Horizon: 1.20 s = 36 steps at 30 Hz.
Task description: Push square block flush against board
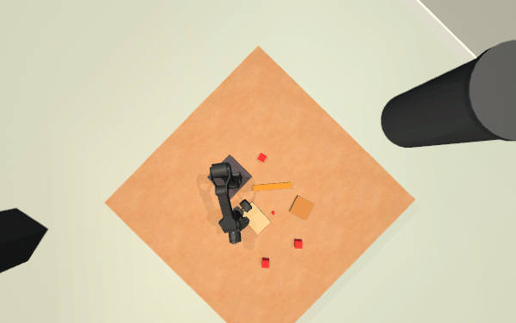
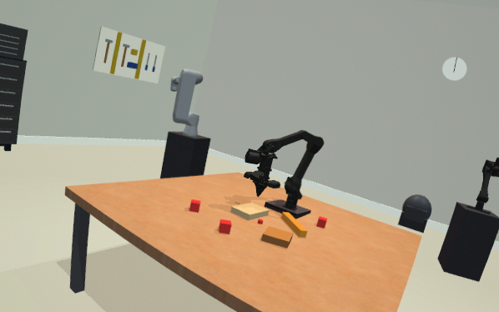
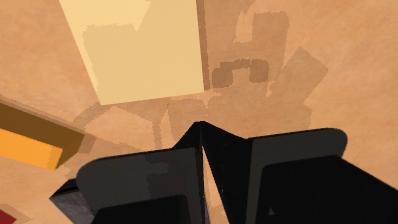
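The brown-orange square block (image 1: 301, 207) (image 2: 277, 236) lies flat. The pale cream rectangular board (image 1: 258, 220) (image 2: 249, 210) (image 3: 150, 62) lies flat nearer the arm, with a wide gap between it and the block. My gripper (image 2: 259, 194) (image 3: 199, 126) is shut with nothing between its fingers. It hangs above the table beside the board, and its tips do not touch the board. In the top view the hand partly covers one corner of the board and the fingertips are hard to make out. The block is not in the wrist view.
A long orange bar (image 1: 272, 186) (image 2: 294, 225) (image 3: 30, 148) lies near the arm's base. A tiny red cube (image 1: 273, 212) (image 2: 260, 221) sits between board and block. Larger red cubes stand beyond the bar (image 1: 261, 157) and on the other side (image 1: 298, 243) (image 1: 265, 262).
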{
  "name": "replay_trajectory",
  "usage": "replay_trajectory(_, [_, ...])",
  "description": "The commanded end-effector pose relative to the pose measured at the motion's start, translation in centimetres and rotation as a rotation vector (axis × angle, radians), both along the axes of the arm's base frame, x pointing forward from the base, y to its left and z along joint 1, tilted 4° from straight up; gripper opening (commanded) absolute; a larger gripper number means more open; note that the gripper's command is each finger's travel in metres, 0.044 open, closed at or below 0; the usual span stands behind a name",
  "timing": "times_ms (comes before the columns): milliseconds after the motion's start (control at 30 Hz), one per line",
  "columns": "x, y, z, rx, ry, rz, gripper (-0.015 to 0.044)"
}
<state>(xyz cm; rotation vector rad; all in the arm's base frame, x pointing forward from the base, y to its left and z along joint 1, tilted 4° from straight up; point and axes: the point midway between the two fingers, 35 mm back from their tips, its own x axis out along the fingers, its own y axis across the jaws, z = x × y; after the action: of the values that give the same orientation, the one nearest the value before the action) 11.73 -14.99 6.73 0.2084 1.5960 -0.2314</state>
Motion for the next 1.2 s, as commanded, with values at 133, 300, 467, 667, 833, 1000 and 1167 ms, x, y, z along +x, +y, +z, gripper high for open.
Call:
replay_trajectory(133, [-0.8,0.4,-5.6,0.01,0.012,0.027,0.0])
replay_trajectory(300, [-0.7,0.4,-5.6,0.01,0.012,0.027,0.0])
replay_trajectory(467, [-0.5,0.3,-5.6,0.01,0.011,0.027,0.0])
replay_trajectory(667, [-0.1,0.2,-5.6,0.01,0.011,0.027,0.0])
replay_trajectory(833, [0.2,0.0,-5.6,0.009,0.011,0.027,0.0])
replay_trajectory(1000, [0.5,-0.1,-5.5,0.009,0.01,0.027,0.0])
replay_trajectory(1167, [0.9,-0.2,-5.5,0.009,0.01,0.027,0.0])
